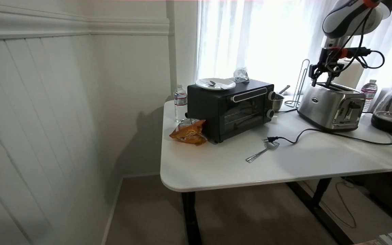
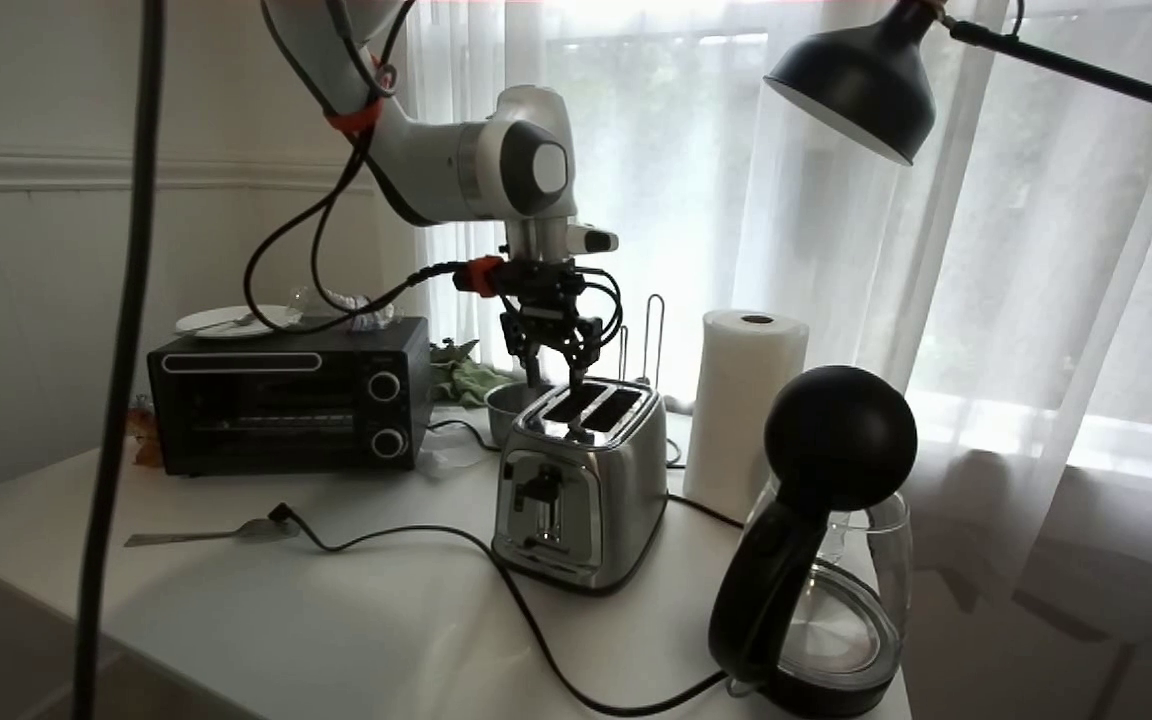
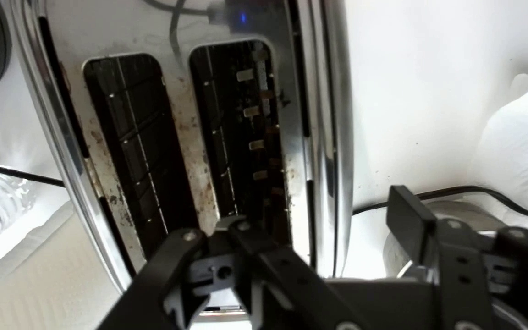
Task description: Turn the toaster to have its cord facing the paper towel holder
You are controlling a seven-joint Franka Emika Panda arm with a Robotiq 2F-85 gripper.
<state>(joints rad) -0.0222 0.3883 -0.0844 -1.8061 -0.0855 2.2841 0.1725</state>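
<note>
The silver toaster (image 1: 322, 107) stands upright on the white table. It also shows in an exterior view (image 2: 631, 490) and, from above, in the wrist view (image 3: 193, 142). My gripper (image 1: 322, 83) is open over its far end. In the wrist view (image 3: 319, 229) one finger is over a slot and the other is outside the side wall; contact cannot be told. A thin black cord (image 2: 704, 512) shows beyond the toaster and on both sides in the wrist view (image 3: 16, 174); where it joins is hidden. A wire stand (image 1: 298, 87), seemingly the paper towel holder, stands behind.
A black toaster oven (image 1: 204, 112) and a metal pot (image 1: 277, 103) stand beside the toaster. A paper towel roll (image 2: 746, 410) and a glass kettle (image 2: 771, 600) are on the other side. A black cable with a plug (image 1: 271, 139) runs from the kettle past a utensil (image 1: 257, 156).
</note>
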